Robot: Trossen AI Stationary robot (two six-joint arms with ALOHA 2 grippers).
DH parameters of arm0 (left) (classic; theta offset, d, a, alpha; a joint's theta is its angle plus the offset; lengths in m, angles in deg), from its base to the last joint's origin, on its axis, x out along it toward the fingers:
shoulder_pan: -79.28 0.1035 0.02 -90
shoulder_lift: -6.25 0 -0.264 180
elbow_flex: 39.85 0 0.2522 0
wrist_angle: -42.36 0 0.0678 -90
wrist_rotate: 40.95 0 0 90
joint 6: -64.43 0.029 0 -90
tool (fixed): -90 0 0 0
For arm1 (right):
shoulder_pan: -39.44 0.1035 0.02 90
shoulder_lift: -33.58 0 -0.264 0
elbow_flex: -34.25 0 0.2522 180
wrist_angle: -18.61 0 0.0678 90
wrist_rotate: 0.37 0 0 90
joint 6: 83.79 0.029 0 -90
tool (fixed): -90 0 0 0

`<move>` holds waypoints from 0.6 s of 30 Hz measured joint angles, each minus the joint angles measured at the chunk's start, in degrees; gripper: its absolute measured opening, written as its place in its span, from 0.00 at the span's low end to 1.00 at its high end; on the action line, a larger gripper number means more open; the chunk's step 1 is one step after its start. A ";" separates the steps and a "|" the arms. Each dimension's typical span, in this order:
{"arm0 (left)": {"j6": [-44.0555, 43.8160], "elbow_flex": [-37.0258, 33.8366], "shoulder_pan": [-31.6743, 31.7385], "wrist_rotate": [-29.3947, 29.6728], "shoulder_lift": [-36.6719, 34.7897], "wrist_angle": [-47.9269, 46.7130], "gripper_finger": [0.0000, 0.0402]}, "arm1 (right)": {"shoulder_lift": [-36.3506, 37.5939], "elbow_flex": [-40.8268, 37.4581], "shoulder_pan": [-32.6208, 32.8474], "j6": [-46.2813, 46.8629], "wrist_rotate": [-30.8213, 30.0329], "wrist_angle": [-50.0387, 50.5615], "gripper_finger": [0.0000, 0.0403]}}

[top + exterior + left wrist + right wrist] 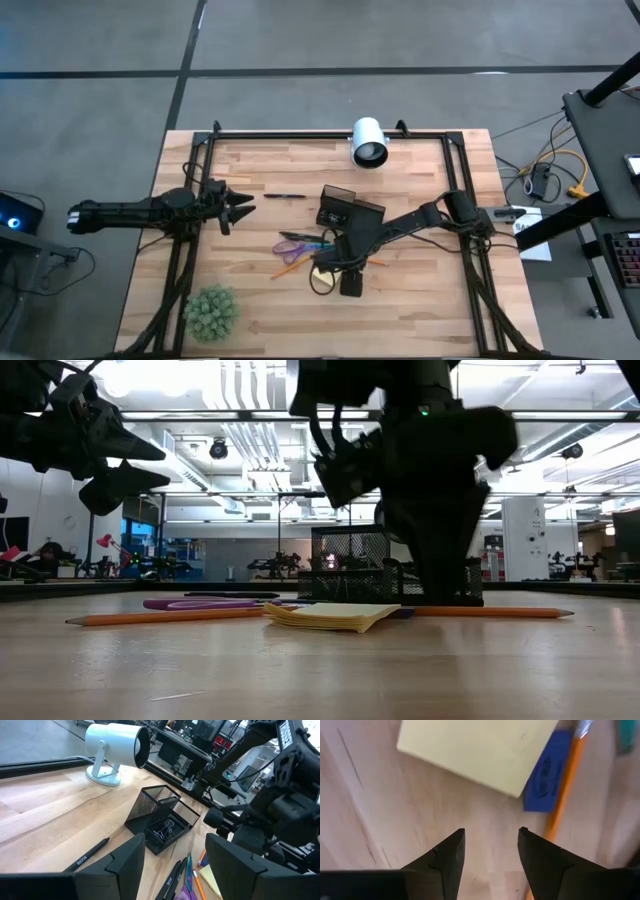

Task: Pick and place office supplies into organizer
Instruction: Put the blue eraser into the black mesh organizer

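The yellow sticky-note pad (475, 750) lies flat on the wood. A small blue item (547, 772) and an orange pencil (565, 790) lie by its edge. My right gripper (490, 837) points down, open, over bare wood just beside the pad (330, 616), touching nothing. The black mesh organizer (160, 815) stands mid-table with silver clips (162, 831) in its low front part. Purple scissors (298, 240) and a second pencil (170, 617) lie left of the pad. A black pen (285, 196) lies toward the far side. My left gripper (245, 208) waits open, raised at the table's left.
A white cylindrical lamp (368, 142) stands at the far edge behind the organizer (345, 208). A fuzzy green plant ball (210, 312) sits at the near left. Black frame rails (180, 270) run along both sides. Bare wood lies at the near right.
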 joint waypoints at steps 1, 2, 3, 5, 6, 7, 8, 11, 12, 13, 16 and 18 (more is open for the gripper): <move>-0.01 0.00 0.00 -0.01 -0.01 0.01 0.49 | -0.18 -0.22 0.03 0.18 0.16 0.01 0.42; -0.01 0.00 0.00 -0.01 -0.01 0.04 0.49 | -0.24 -0.43 0.04 0.22 0.19 -0.17 0.42; -0.01 0.00 0.00 -0.02 -0.01 -0.01 0.49 | -0.24 -0.69 -0.01 0.22 0.17 -0.49 0.42; -0.01 0.00 -0.01 -0.02 0.01 0.02 0.49 | -0.24 -0.99 -0.31 0.22 -0.02 -0.69 0.42; -0.01 0.00 0.01 0.00 0.05 0.02 0.49 | -0.24 -1.16 -0.54 0.16 -0.10 -0.83 0.42; -0.01 0.00 0.01 -0.02 0.03 -0.02 0.49 | -0.24 -1.36 -0.81 0.14 -0.08 -0.97 0.42; -0.01 0.00 0.00 0.00 0.01 0.02 0.49 | -0.26 -1.62 -1.12 0.12 -0.14 -1.11 0.42; -0.01 0.00 0.00 -0.01 0.01 0.00 0.49 | -0.26 -2.17 -2.15 -0.08 -1.25 -1.87 0.42; -0.01 0.00 -0.01 -0.02 0.06 0.00 0.49 | -0.26 -2.31 -2.53 -0.34 -1.39 -2.22 0.42; -0.01 0.00 0.00 0.00 0.07 0.01 0.49 | -0.26 -2.39 -2.91 -0.83 -1.46 -2.61 0.42; -0.01 0.00 0.01 -0.02 0.07 0.00 0.49 | -0.26 -2.47 -3.76 -2.79 -1.58 -4.04 0.42; -0.01 0.00 0.01 0.00 0.07 0.00 0.49 | -0.26 -2.49 -4.10 -3.25 -1.76 -5.17 0.42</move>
